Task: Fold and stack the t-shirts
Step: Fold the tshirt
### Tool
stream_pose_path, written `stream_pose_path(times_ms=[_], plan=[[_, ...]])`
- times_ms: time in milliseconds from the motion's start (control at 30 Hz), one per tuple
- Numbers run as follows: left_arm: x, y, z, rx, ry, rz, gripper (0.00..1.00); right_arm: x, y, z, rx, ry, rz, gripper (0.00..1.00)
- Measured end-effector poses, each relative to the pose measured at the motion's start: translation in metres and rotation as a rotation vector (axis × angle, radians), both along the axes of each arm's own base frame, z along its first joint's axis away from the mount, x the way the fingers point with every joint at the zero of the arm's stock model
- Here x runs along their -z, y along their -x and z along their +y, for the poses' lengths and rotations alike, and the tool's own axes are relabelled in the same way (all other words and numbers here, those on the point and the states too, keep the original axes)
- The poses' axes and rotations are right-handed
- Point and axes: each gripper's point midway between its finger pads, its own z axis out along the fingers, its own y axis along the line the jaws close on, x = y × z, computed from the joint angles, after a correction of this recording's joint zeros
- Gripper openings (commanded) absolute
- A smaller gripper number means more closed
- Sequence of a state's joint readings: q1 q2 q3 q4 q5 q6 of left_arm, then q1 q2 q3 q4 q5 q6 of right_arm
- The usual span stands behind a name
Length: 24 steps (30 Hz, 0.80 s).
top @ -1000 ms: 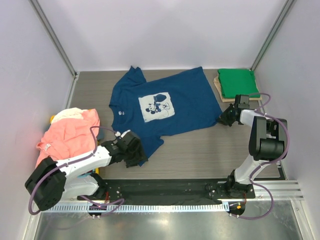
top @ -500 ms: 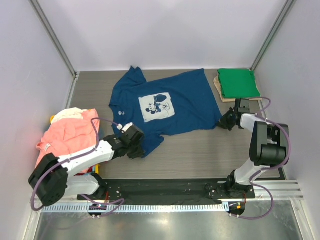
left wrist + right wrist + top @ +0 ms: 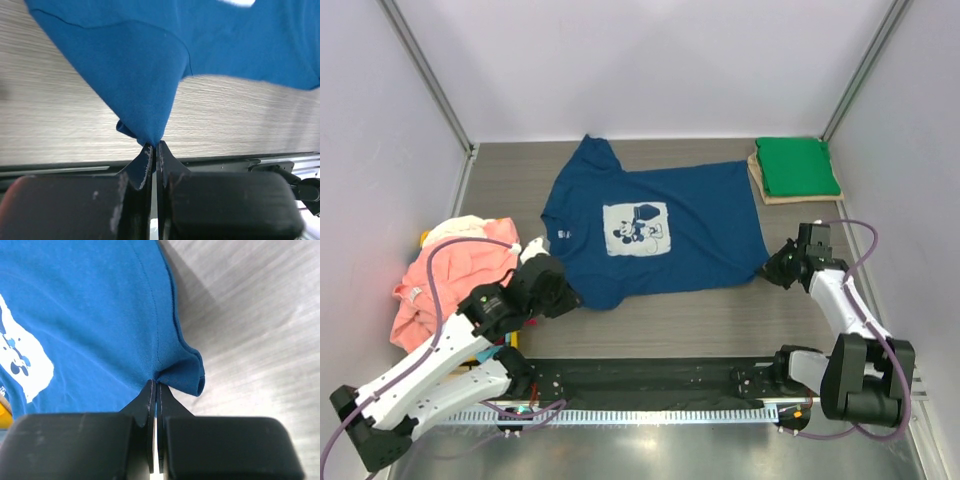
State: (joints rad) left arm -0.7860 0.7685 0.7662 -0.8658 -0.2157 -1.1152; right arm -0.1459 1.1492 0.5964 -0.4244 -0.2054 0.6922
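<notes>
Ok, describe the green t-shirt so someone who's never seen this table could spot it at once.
On the grey wood table, look to the far right corner, beyond the right arm. There the green t-shirt lies folded into a neat square on a tan t-shirt. It and the tan one are the only folded ones: the navy t-shirt is spread flat and the salmon pink t-shirt is heaped.

Ahead of the left gripper [image 3: 154,147], the navy t-shirt [image 3: 150,65] runs off the top edge, its corner lost between the fingers [image 3: 142,167]. Left of the right gripper [image 3: 156,386], its white print [image 3: 30,365] is cut off.
</notes>
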Motion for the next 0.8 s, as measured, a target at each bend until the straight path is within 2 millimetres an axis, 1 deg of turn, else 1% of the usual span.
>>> stream_pose_path(times_ms=[67, 167, 233, 300, 400, 467, 600, 667, 800], plan=[[-0.009, 0.003, 0.009, -0.012, -0.013, -0.015, 0.0, -0.004, 0.006, 0.001, 0.002, 0.001, 0.0, 0.01], [-0.021, 0.002, 0.018, -0.022, -0.046, -0.041, 0.0, -0.005, 0.01, 0.001, 0.004, 0.0, 0.006, 0.01], [-0.03, -0.003, 0.023, -0.026, -0.08, -0.063, 0.0, -0.003, 0.011, 0.001, 0.004, -0.004, 0.032, 0.01], [-0.036, -0.012, 0.025, -0.028, -0.116, -0.074, 0.0, -0.004, 0.007, 0.0, 0.004, -0.006, 0.054, 0.01], [-0.043, -0.035, 0.03, -0.05, -0.173, -0.074, 0.0, -0.011, -0.011, -0.003, 0.004, -0.006, 0.065, 0.01], [-0.043, -0.053, 0.033, -0.068, -0.185, -0.055, 0.0, -0.019, -0.029, -0.005, 0.001, -0.003, 0.058, 0.01], [-0.04, -0.091, 0.04, -0.089, -0.211, -0.014, 0.0, -0.033, -0.071, -0.009, -0.01, 0.002, 0.03, 0.01], [-0.04, -0.112, 0.039, -0.079, -0.226, -0.01, 0.0, -0.033, -0.087, -0.009, -0.014, 0.002, 0.028, 0.01], [-0.038, -0.149, 0.036, -0.042, -0.234, 0.013, 0.0, -0.024, -0.112, -0.011, -0.019, -0.003, 0.058, 0.01]])
